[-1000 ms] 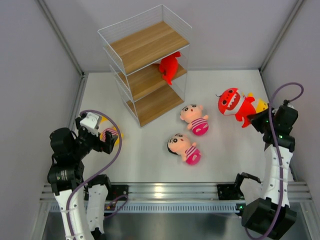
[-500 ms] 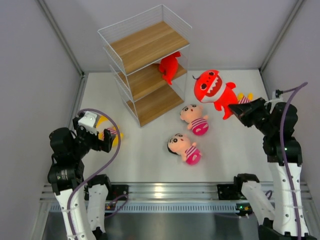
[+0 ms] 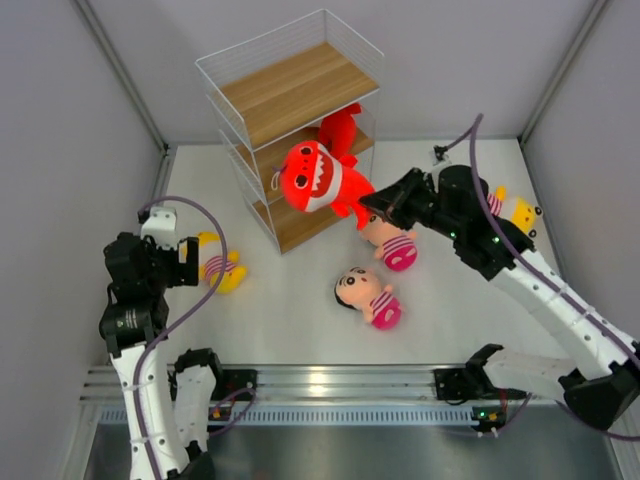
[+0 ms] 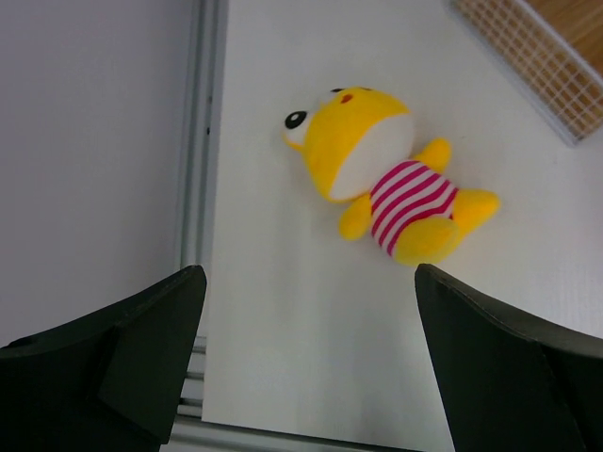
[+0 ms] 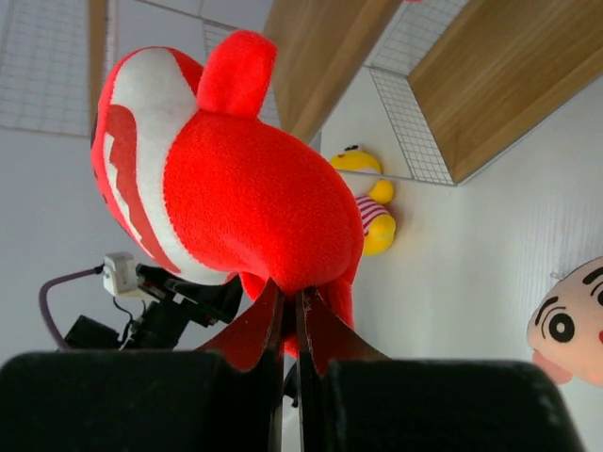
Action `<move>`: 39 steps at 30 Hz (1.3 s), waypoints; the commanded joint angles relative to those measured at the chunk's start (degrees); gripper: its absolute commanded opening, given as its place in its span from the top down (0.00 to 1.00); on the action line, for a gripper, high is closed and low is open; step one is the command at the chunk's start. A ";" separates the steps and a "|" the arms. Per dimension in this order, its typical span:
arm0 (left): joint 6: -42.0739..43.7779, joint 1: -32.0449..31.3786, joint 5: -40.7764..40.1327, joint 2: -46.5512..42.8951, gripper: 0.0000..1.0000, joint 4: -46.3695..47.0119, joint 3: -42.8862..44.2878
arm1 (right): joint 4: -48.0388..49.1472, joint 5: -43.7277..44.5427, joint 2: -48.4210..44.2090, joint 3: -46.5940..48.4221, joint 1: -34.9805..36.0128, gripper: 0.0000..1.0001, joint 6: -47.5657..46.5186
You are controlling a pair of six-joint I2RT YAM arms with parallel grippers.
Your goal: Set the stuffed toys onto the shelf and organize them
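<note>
Gripper on the right arm, stretched toward the shelf, pinches a red shark, seemingly by its tail.

The white surface carries the shelf, which stands upright at the rear left. One red shark rests on the middle board of the shelf; the top board is bare wood. Four toys lie directly on the surface:
- the left yellow figure, near the left wall
- the right yellow figure, partly hidden
- the far boy doll, just right of the shelf
- the near boy doll, close in front of it
</note>
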 commanded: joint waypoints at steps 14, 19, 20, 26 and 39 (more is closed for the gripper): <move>1.31 0.20 -6.39 -2.92 0.01 5.79 -7.75 | 12.40 10.03 12.24 7.88 4.11 1.00 7.03; 1.83 0.20 -6.48 -3.18 0.01 5.88 -8.02 | 13.89 13.72 18.48 11.22 5.60 1.00 10.10; 2.01 0.11 -6.66 -3.36 0.01 5.79 -8.19 | 14.24 14.42 20.22 11.92 6.04 1.00 10.28; 3.24 0.11 -7.45 -3.62 0.01 5.88 -8.54 | 14.06 20.84 27.87 20.19 10.08 1.00 11.24; 4.38 -0.42 -8.33 -4.15 0.01 5.88 -9.25 | 16.89 29.98 38.61 25.72 12.02 1.00 14.77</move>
